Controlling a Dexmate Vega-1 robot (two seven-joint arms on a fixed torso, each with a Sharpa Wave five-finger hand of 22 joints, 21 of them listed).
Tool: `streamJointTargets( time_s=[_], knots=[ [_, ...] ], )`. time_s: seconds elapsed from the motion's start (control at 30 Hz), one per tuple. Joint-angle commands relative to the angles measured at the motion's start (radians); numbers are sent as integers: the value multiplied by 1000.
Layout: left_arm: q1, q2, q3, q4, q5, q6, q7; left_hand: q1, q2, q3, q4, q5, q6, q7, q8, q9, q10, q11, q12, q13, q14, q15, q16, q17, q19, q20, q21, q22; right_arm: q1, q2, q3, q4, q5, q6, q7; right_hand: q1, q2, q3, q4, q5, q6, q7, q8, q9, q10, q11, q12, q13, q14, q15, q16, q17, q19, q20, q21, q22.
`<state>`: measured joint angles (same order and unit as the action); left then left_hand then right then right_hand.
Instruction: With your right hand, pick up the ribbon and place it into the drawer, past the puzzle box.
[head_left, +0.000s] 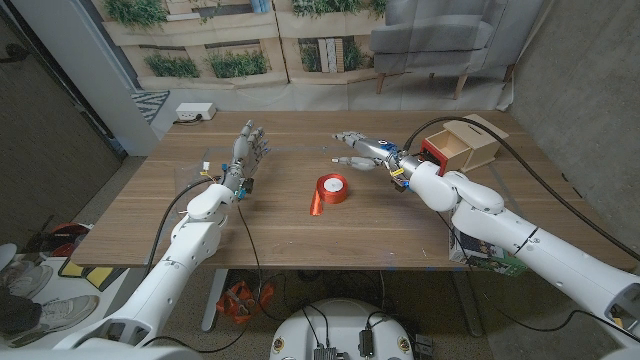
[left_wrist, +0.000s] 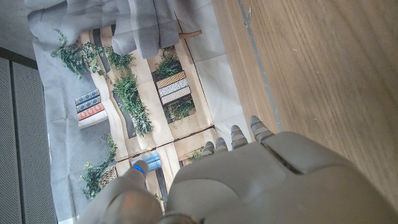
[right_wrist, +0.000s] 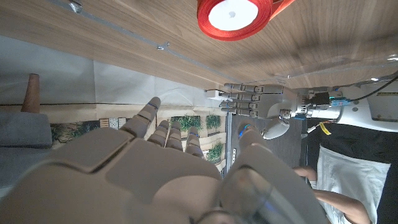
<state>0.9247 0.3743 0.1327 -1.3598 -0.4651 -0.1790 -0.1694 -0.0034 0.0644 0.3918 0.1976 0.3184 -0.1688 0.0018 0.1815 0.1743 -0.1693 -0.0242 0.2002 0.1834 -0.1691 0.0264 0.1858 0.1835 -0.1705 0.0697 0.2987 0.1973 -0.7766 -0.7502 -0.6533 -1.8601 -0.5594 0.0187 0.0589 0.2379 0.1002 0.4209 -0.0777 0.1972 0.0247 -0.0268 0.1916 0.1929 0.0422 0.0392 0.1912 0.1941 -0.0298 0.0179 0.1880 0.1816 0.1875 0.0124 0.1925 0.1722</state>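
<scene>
1. Evidently the ribbon (head_left: 330, 188) is a red spool with a white core, lying flat mid-table with a loose tail trailing off its left side – untouched.
2. It looks light and firm at the rim, slippery on the satin wraps (the tail will flop); pinching across the rim seems best.
3. Right hand (head_left: 362, 148) hovers beyond the spool, fingers apart, holding nothing; the drawer (head_left: 458, 146) is just beside it.
4. Left hand (head_left: 246, 152) stands upright, fingers spread, empty.
</scene>
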Motion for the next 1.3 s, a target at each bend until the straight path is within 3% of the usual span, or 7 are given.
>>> streamJointTargets(
  time_s=[0.03, 1.3],
  knots=[
    [-7, -6, -3, 17, 2, -3, -2, 2, 119, 4, -1, 3, -128, 3, 4, 4, -156, 8, 3, 4, -178, 6, 4, 3, -45, -5, -3, 3, 18, 19, -22, 32, -5, 33, 9, 6, 0, 2, -9, 0, -11, 0, -5, 2, -8, 2, -2, 4, -19, -5, -5, 0, -4, -1, 0, 3],
    [-30, -21, -8, 55, 11, -10, -21, 1, 117, 1, -1, 3, -127, -3, 4, 4, -155, 12, 4, 4, -174, 8, 6, 3, -45, 0, -6, 3, 42, 45, -65, 81, -36, 38, 48, 26, -4, 3, -34, -2, -30, -7, -3, 2, -30, -13, -4, 3, -25, -10, -1, 0, -7, -5, 2, 3]
  ],
)
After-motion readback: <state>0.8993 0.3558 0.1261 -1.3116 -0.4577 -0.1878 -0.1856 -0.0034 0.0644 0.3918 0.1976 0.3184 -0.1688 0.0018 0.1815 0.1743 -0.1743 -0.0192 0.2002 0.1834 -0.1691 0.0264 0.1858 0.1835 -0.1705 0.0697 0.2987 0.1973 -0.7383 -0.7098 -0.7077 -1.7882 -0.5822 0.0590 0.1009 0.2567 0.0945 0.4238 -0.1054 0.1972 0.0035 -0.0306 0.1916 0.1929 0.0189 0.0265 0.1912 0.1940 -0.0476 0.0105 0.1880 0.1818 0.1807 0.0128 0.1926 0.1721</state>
